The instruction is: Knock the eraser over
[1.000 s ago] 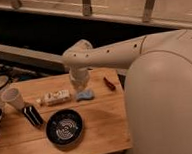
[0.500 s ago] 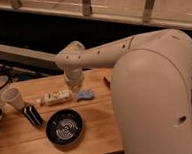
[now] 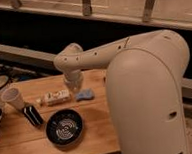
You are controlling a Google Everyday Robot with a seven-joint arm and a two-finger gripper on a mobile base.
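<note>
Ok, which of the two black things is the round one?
The black bowl at the front of the table, round with rings inside. The other, a black block beside the white cup, is long and narrow. The gripper hangs farther back.

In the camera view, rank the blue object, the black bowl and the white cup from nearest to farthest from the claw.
The claw hangs shut over the back of the table.
1. Blue object: right beside the claw, picture-right.
2. Black bowl: at the front, nearer the camera.
3. White cup: far left.
</note>
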